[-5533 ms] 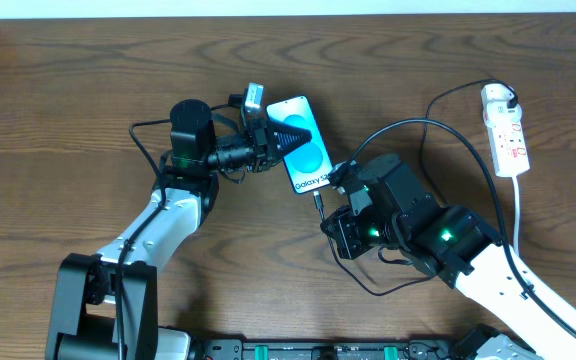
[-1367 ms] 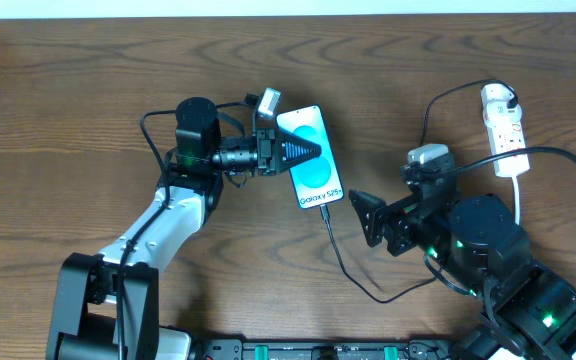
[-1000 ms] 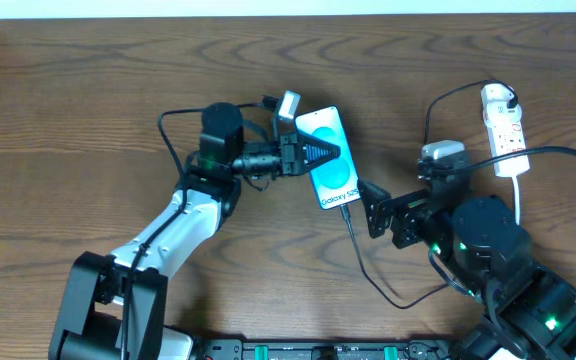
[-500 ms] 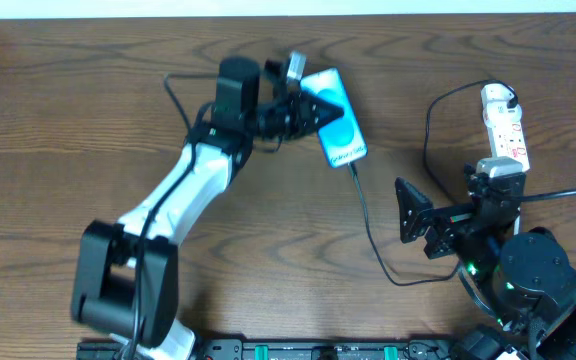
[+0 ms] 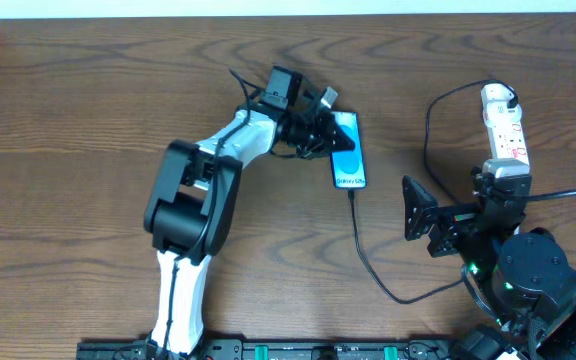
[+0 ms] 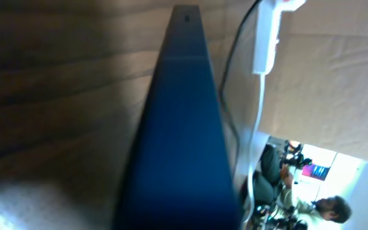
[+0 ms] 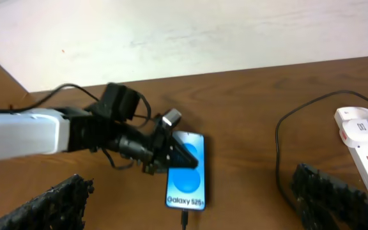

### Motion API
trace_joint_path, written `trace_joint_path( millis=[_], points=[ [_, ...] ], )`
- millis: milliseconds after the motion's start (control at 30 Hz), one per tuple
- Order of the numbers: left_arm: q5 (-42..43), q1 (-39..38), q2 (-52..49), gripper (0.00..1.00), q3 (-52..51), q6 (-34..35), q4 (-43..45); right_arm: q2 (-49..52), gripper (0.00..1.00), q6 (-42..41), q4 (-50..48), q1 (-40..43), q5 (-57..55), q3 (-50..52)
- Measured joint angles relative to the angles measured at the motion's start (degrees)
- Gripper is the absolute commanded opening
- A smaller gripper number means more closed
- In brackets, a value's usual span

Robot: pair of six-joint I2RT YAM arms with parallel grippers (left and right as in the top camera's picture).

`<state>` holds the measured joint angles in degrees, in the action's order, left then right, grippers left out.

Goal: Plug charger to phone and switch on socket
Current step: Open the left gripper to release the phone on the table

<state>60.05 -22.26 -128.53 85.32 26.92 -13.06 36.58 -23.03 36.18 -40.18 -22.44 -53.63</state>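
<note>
The wooden table [image 5: 68, 120] filled the overhead view. The left arm [image 5: 193, 190] reached from the lower centre to the upper centre. There the left gripper [image 5: 320, 130] was pinched on the phone [image 5: 348, 152], with one dark finger [image 7: 183, 155] lying across the blue screen. The right arm [image 5: 523, 270] sat at the lower right. The right gripper [image 5: 423, 218] was spread wide and held nothing (its fingers showed at the two lower corners of the right wrist view). The socket [image 5: 506, 135] lay at the upper right, with a white plug [image 5: 496, 97] at its top end. The charger [image 5: 373, 265] curved down from the phone toward the lower right, and its connector tip [image 5: 351, 192] met the phone's lower edge.
</note>
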Motion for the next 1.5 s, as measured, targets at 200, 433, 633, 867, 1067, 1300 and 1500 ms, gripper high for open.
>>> trace_joint_path(
  millis=[200,433,633,867,1067,1300,1500],
  points=[
    [-0.42,-1.62,-0.92,0.08,0.02,-4.81,0.07,0.13,0.99,-0.04,0.02,0.00,-0.20,0.00],
    [-5.01,-4.48,-0.92,0.17,0.02,-6.38,-0.11,1.57,0.99,-1.68,0.02,0.00,-0.35,0.00],
    [-8.04,-4.81,-0.92,0.21,0.02,-6.43,-0.22,2.21,0.99,-2.38,0.02,0.00,-0.33,0.00],
    [-9.55,-4.81,-0.92,0.32,0.02,-6.71,-0.55,2.21,0.99,-2.45,0.02,0.00,-0.33,0.00],
    [-10.93,-4.81,-0.92,0.36,0.02,-6.86,-2.38,2.43,0.99,-2.45,0.13,0.00,-0.33,0.00],
    [-12.96,-4.81,-0.87,0.38,1.20,-6.88,-5.31,2.40,0.99,-2.45,1.09,0.00,-0.35,0.00],
    [-14.40,-4.81,-0.57,0.49,1.29,-6.88,-5.73,2.43,0.99,-2.45,1.38,0.00,-0.33,0.00]
  ],
)
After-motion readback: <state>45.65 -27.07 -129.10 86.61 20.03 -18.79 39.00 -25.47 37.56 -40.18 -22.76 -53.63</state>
